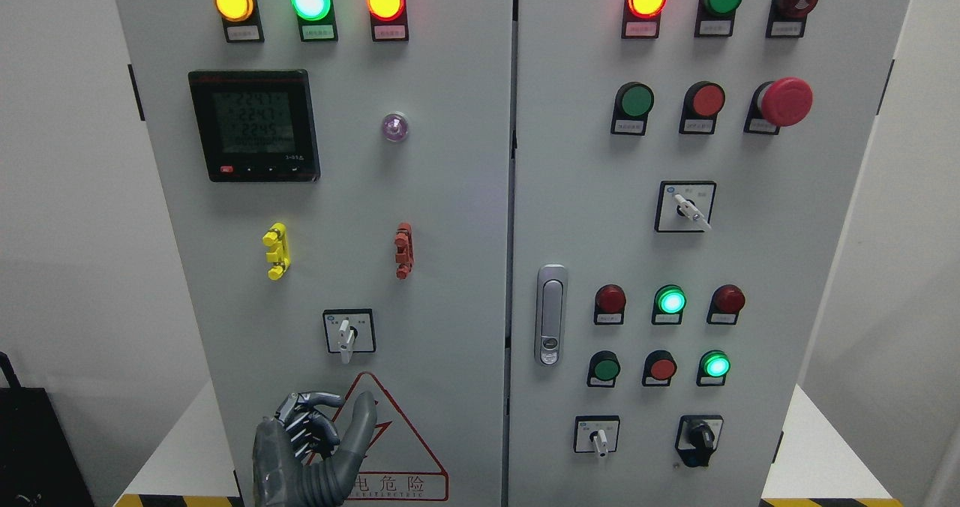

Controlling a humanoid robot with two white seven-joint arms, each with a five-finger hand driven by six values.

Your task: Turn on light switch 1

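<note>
A grey control cabinet (450,214) with two doors fills the head view. On the left door a white-handled rotary switch (346,334) sits in a black-framed plate, its handle pointing straight down. My left hand (319,436) rises from the bottom edge just below that switch, in front of the red warning triangle (397,447). Its fingers (306,411) are curled with nothing in them, and the thumb (362,421) sticks up toward the switch without touching it. No labels are readable, so which switch is number 1 is unclear. My right arm does not show.
The right door carries three more rotary switches (686,208), (598,438), (699,436), a door latch (550,316), push buttons and a red emergency stop (784,102). Lit lamps (311,1) line the top. A meter (255,126) and two clips (276,250) sit on the left door.
</note>
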